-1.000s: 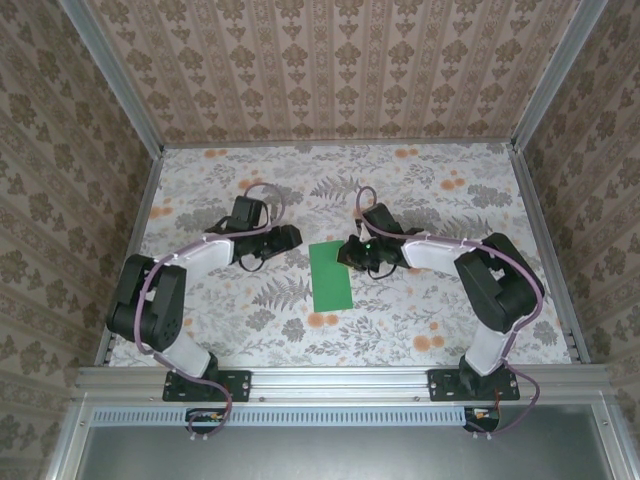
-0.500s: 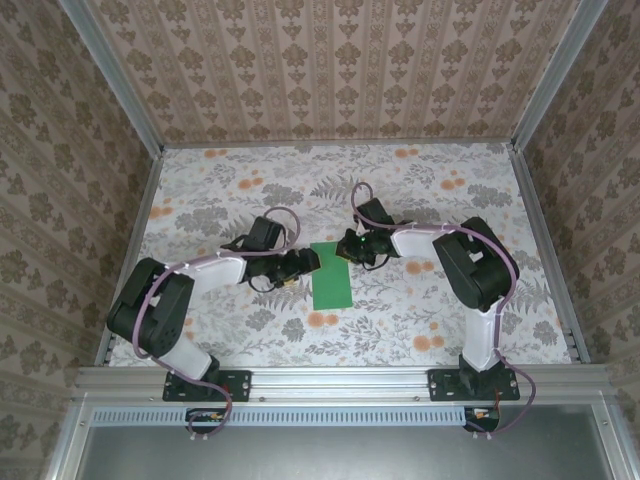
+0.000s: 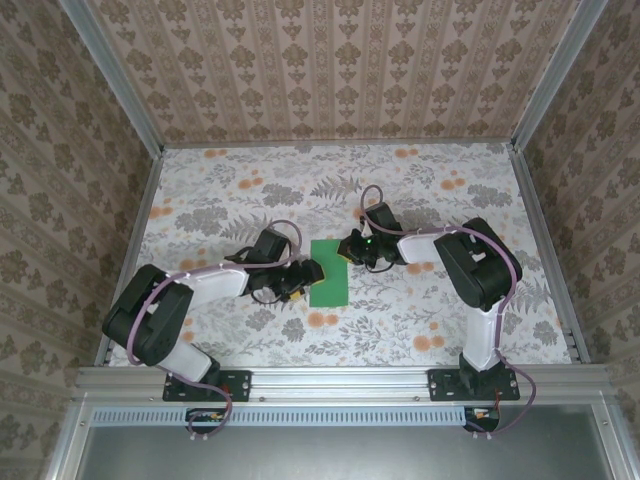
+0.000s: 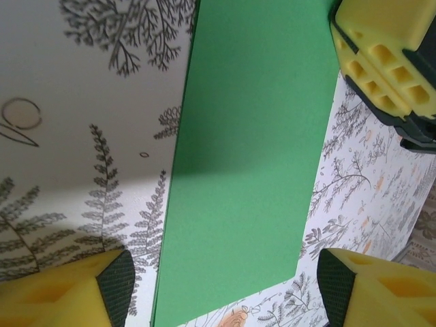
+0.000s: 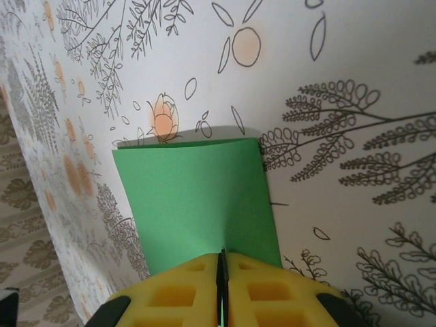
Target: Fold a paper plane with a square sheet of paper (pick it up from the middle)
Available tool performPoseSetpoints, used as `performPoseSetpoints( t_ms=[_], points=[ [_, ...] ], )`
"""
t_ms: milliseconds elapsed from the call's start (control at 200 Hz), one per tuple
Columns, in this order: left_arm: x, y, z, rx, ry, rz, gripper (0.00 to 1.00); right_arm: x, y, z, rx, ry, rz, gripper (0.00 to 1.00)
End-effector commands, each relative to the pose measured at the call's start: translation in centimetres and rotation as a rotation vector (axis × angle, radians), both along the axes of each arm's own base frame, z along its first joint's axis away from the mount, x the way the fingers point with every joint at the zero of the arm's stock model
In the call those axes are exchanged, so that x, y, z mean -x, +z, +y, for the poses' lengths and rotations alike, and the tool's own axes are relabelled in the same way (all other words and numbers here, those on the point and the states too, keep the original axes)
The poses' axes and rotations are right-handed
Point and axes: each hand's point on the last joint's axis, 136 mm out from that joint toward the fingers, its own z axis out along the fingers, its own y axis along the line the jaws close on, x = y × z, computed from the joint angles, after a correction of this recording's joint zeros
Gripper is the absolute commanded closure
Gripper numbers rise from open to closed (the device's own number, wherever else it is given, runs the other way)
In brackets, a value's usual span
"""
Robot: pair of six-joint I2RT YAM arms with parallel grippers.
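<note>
Across the table (image 3: 440, 200), the left arm (image 3: 215, 280) has swung inward, carrying the left gripper (image 3: 308, 272) from bare cloth to the sheet's left edge. The right arm (image 3: 470, 262) has tucked its elbow closer. The square sheet of paper (image 3: 329, 272) lies flat near the middle of the table as a narrow rectangle, apparently already folded in half. The right gripper (image 5: 221, 283) is clenched on the sheet's right edge close to the far corner, probably to anchor it against sliding. The left gripper is released, with its fingers (image 4: 68, 293) spread wider than the strip, which suggests it is positioned to work the next fold.
</note>
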Motion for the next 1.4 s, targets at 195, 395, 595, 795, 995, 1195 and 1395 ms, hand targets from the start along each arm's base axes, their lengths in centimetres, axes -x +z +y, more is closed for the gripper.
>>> performPoseSetpoints(
  t_ms=[195,395,595,795,995,1195,1395],
  points=[
    [1.4,-0.5,-0.1,-0.038,-0.014,0.090,0.28,2.1,-5.2,-3.3,0.083,-0.084,0.155,0.88],
    [2.1,0.0,-0.3,-0.051,-0.031,0.098,0.34,2.2,-5.4,-3.5,0.077,-0.083,0.166,0.88],
    [2.5,0.0,-0.1,-0.110,-0.048,0.102,0.36,2.3,-5.7,-3.5,0.077,-0.078,0.170,0.88],
    [2.8,-0.3,-0.7,-0.128,-0.070,0.115,0.37,2.3,-5.9,-3.7,0.072,-0.080,0.175,0.88],
    [2.8,-0.6,-0.9,-0.142,-0.080,0.126,0.36,2.3,-5.9,-3.7,0.069,-0.079,0.175,0.88],
    [2.8,-0.8,-1.1,-0.147,-0.085,0.128,0.35,2.3,-6.0,-3.7,0.063,-0.077,0.179,0.88],
    [2.6,-0.6,-0.4,-0.185,-0.079,0.106,0.34,2.3,-6.1,-3.7,0.061,-0.076,0.182,0.88]
  ],
)
